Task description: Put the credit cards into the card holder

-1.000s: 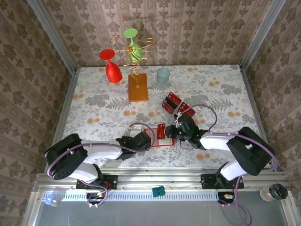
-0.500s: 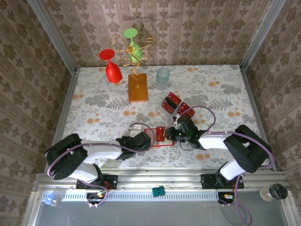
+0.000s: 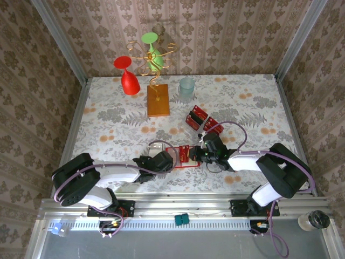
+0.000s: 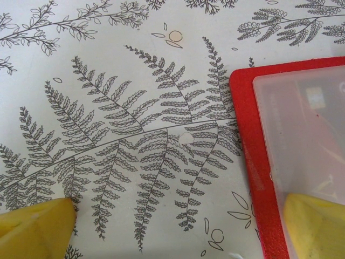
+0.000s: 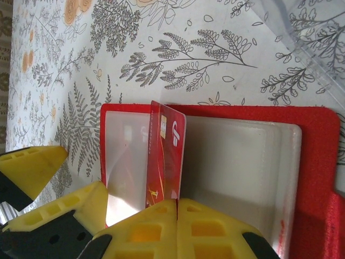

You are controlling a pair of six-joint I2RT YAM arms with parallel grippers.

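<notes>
Jaws of right gripper (image 5: pixel 177 211) pinched tight on near end of one credit card (image 5: pixel 166 154). Card upright on its edge, red face and pale markings turned toward the wrist camera. Held over the open card holder (image 5: pixel 318 162), roughly above the line between its two pale clear pockets (image 5: pixel 232 162) (cannot tell whether the far edge touches a pocket or has entered it).

Jaws of left gripper (image 4: pixel 175 226) spread wide, nothing between them. One yellow fingertip (image 4: pixel 315 224) lying on the clear pocket near the holder's corner. Other fingertip (image 4: pixel 35 229) off the holder, over bare fern-print tabletop (image 4: pixel 135 81). Red rim of holder visible between the two, nearer the first.

From the top view:
- Holder lying open and flat on the near-centre of the tabletop, between the two grippers.
- Left gripper (image 3: pixel 167 161) at its left edge, right gripper (image 3: pixel 197 153) at its right edge, the held card above the holder's right half.
- Further credit cards (image 3: pixel 197 118) standing tilted in a clear plastic tray (image 5: pixel 302 32), just beyond the right gripper and apart from the holder.
- Toward the back: orange wooden block (image 3: pixel 158 101) carrying a gold wire stand (image 3: pixel 154 63), red glass (image 3: pixel 128 80) and green glass (image 3: pixel 152 49) by the stand, clear cup (image 3: pixel 186 88) just right of the block. All well apart from the holder.
</notes>
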